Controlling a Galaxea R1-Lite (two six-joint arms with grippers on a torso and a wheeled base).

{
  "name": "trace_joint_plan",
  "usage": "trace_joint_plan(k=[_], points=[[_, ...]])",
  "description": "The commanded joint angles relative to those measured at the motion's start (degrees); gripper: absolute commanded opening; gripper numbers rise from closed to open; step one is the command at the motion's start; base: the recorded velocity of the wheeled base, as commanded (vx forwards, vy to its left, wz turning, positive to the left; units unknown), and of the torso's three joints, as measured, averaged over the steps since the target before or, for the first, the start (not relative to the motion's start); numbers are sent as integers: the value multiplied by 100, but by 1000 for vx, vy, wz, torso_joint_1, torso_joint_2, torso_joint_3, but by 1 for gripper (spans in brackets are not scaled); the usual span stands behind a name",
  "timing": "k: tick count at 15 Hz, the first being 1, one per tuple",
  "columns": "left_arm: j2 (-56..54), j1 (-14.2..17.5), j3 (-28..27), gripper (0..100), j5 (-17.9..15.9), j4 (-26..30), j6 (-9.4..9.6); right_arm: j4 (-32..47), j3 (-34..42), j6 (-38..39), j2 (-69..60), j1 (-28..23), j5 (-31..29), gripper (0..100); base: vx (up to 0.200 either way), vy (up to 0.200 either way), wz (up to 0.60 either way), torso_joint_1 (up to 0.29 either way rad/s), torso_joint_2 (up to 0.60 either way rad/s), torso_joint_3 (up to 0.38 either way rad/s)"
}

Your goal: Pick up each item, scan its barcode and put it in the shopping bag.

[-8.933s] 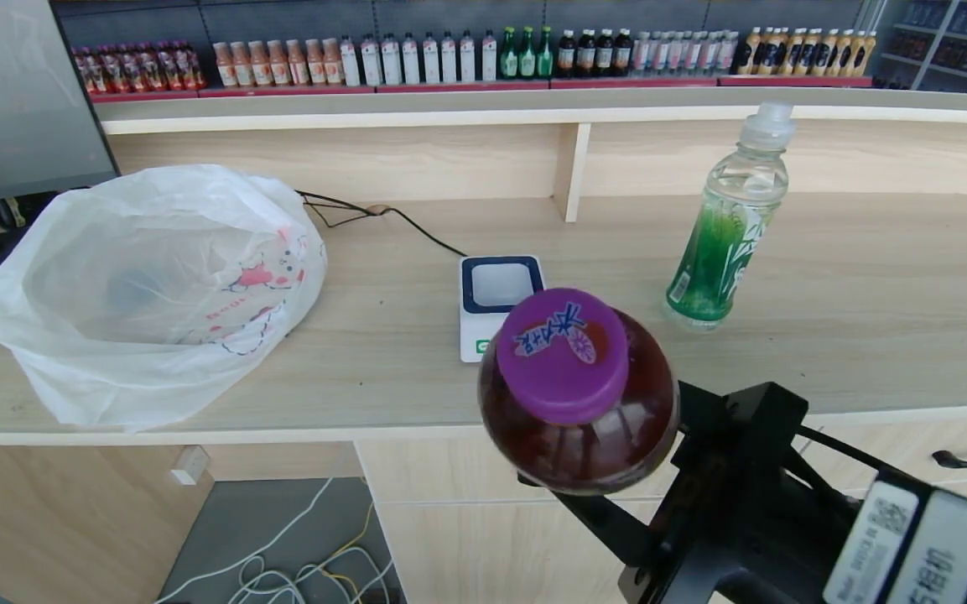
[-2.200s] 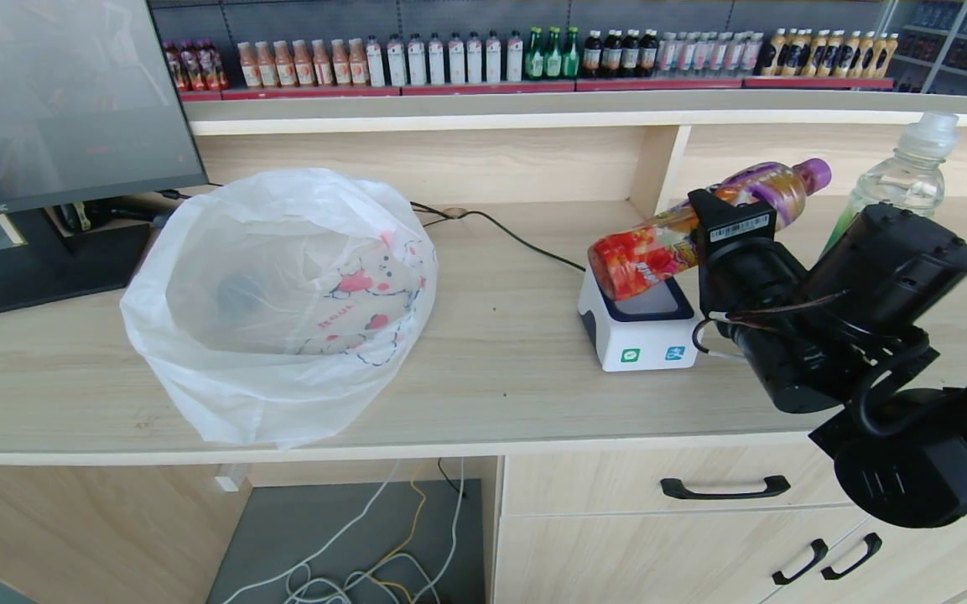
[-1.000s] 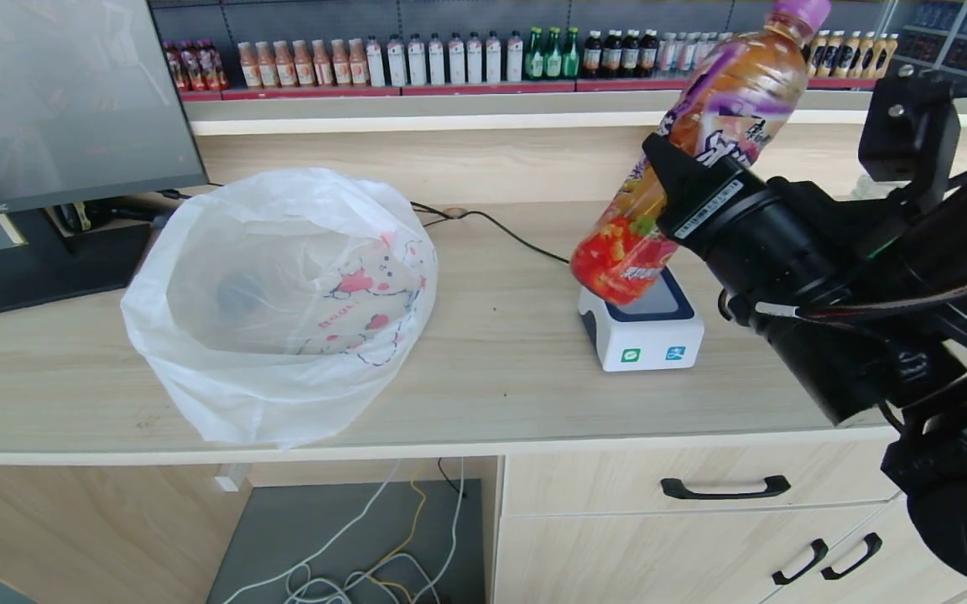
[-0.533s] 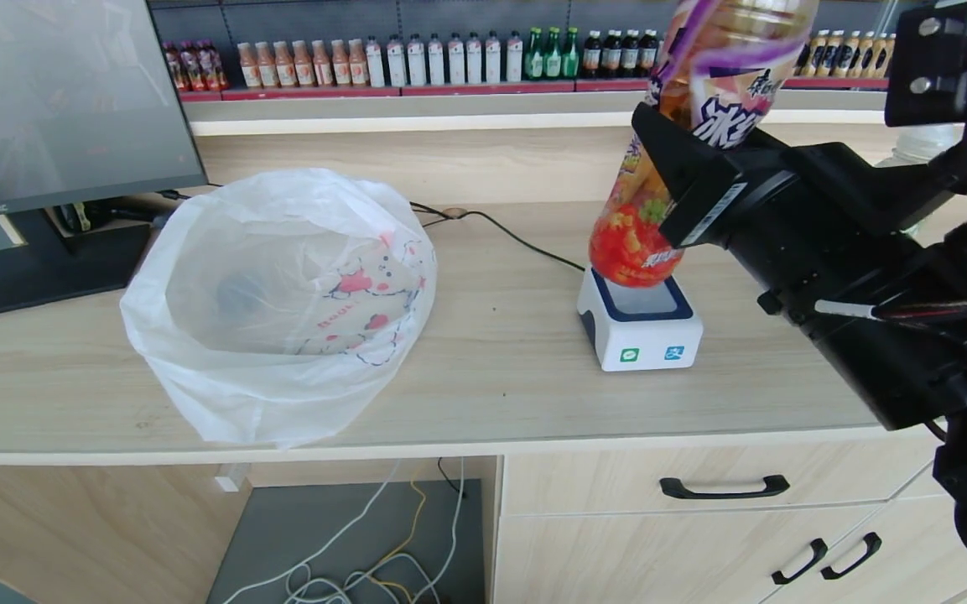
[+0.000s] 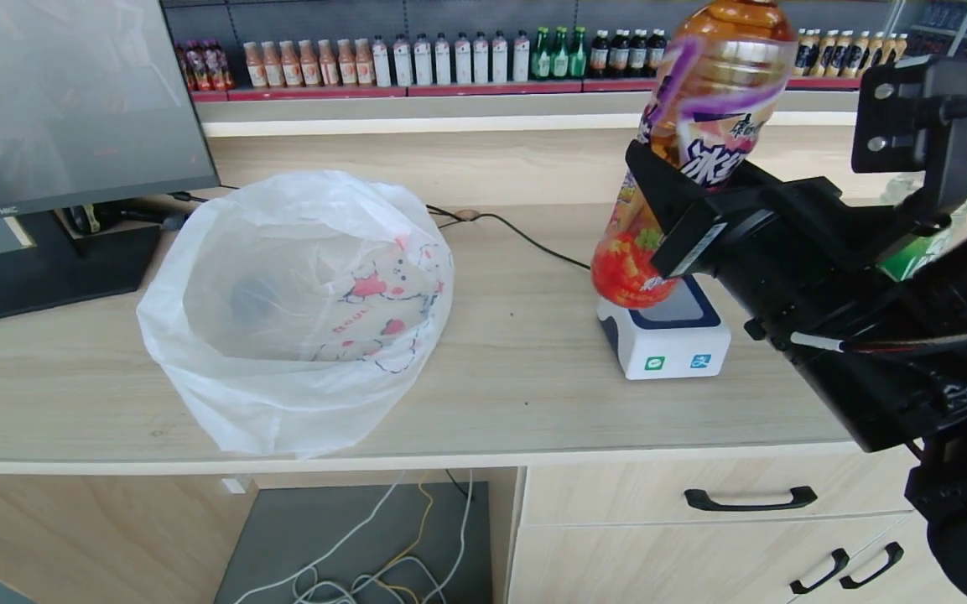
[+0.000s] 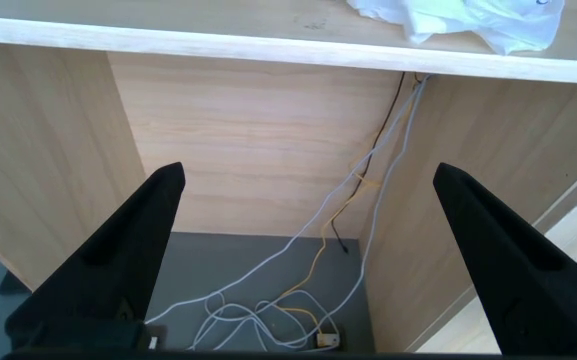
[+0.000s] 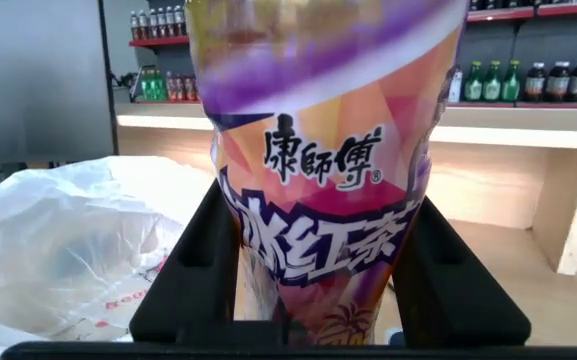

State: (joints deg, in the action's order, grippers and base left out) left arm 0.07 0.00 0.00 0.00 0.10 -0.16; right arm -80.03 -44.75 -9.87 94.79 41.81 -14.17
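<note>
Over the scanner (image 5: 673, 351), the right gripper (image 5: 657, 216) clamps the bottle (image 5: 714, 92) nearly upright, base down, neck leaning right

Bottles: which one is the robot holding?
The orange bottle with the purple-swirled label, clamped in the right gripper over the scanner. The green bottle just stands on the counter behind that arm.

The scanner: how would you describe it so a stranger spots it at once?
On the long pale wooden counter, look to the robot's right of the white shopping bag. The scanner sits there, below the base of the raised orange bottle. It is a small white box with a dark blue rim on top and two coloured squares in front.
</note>
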Motion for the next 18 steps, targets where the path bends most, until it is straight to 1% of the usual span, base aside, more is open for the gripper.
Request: trace_joint_plan(k=[1,5,8,14,18], points=[[1,0,0,100,0,-1,-2,-21,2,3,109,20,28,0,0,200,0,22,7,2],[1,0,0,100,0,-1,-2,-109,10,47,136,11,10,0,0,200,0,4,1,2],[1,0,0,100,0,-1,-2,-197,10,38,153,-156,2,0,0,200,0,2,2,4],[1,0,0,100,0,-1,-2,-294,-227,38,487,-174,2,0,0,200,0,0,1,2],[1,0,0,100,0,-1,7,-311,-394,21,619,-174,28,0,0,0,0,0,0,0]])
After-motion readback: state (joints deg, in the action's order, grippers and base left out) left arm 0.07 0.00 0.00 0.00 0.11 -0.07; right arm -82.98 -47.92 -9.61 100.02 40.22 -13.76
